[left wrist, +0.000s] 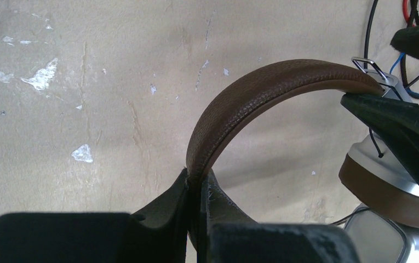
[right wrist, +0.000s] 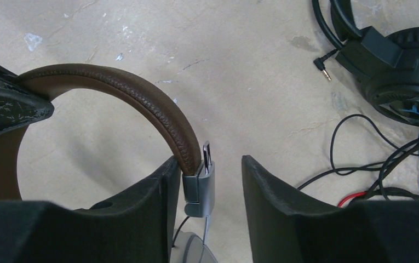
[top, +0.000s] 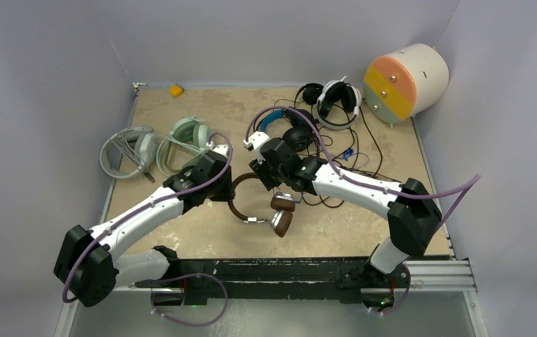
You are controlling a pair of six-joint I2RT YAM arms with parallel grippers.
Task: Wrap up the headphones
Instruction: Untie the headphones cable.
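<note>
The brown headphones [top: 239, 210] are held up above mid-table with both ear cups [top: 281, 214] at the right. My left gripper [top: 226, 184] is shut on the brown leather headband [left wrist: 251, 90], as the left wrist view [left wrist: 199, 179] shows. My right gripper [top: 271, 181] is open around the headband's silver slider [right wrist: 199, 186]. Its left finger touches the band and its right finger stands apart in the right wrist view [right wrist: 210, 164]. The white-grey headset [top: 128, 151] and the mint-green headset [top: 188, 137] lie far left. The black headset with a blue headband [top: 283, 126] and the black-and-white one [top: 335, 98] lie at the back, just right of centre.
Thin tangled cables [top: 342, 158] spread behind my right arm, and show with a loose jack plug [right wrist: 322, 66] in the right wrist view. A cream cylinder [top: 406, 81] stands at the back right corner. A small yellow block [top: 175, 90] sits at the back edge.
</note>
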